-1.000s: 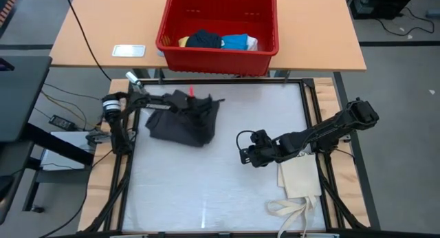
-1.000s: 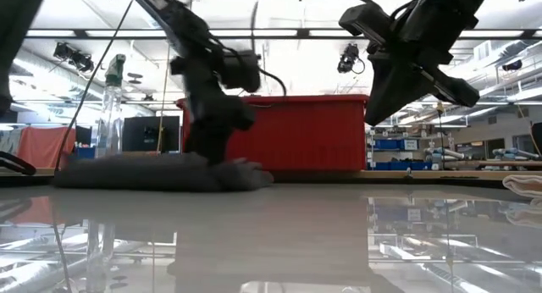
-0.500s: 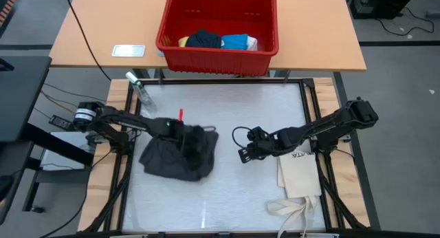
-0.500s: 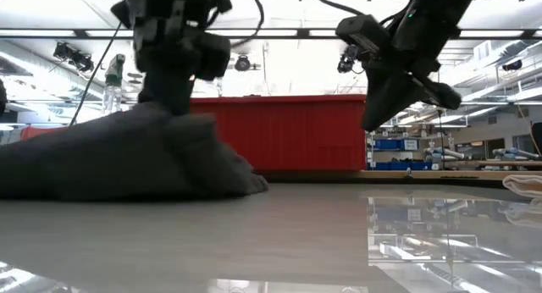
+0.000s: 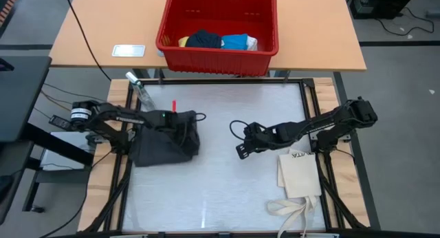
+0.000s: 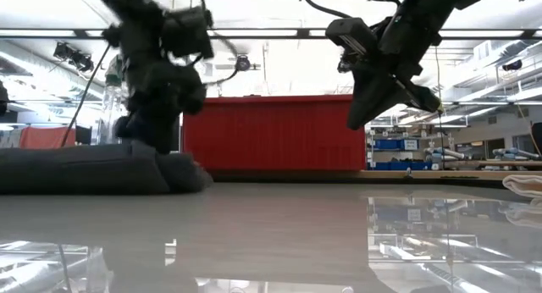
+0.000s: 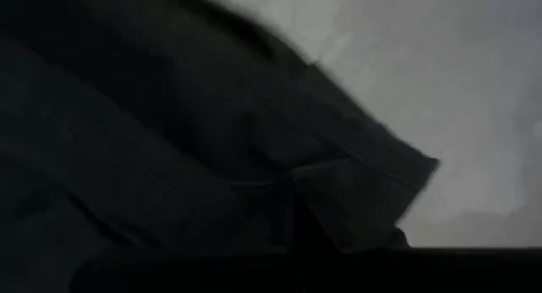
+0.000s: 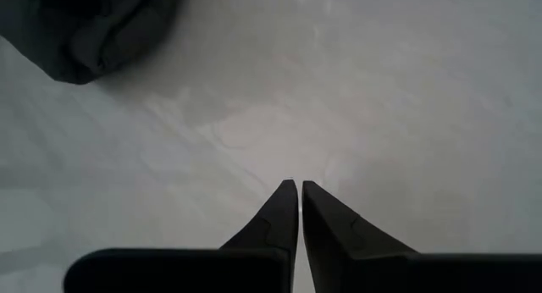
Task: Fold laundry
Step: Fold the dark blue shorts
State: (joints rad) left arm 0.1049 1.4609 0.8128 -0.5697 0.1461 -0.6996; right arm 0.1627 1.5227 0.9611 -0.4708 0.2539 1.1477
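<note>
White surface, red bin past its far edge. My left gripper jaws pinch grey shorts near the left edge. Right gripper mid-surface, jaws pressed together, holding nothing.

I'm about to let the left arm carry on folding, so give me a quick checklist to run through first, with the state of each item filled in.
1. Left gripper is on the dark grey shorts: ok, it sits at their upper right edge.
2. Left gripper shut on the cloth: ok by how the fabric fills the left wrist view.
3. Shorts lying flat and spread for a fold: not ok, they are bunched in a heap.
4. Right gripper clear of the shorts: ok, shut, empty, hanging above the bare table.
5. Tote bag out of the way: ok, at the right edge.
6. Other clothes in the red bin: ok.
</note>
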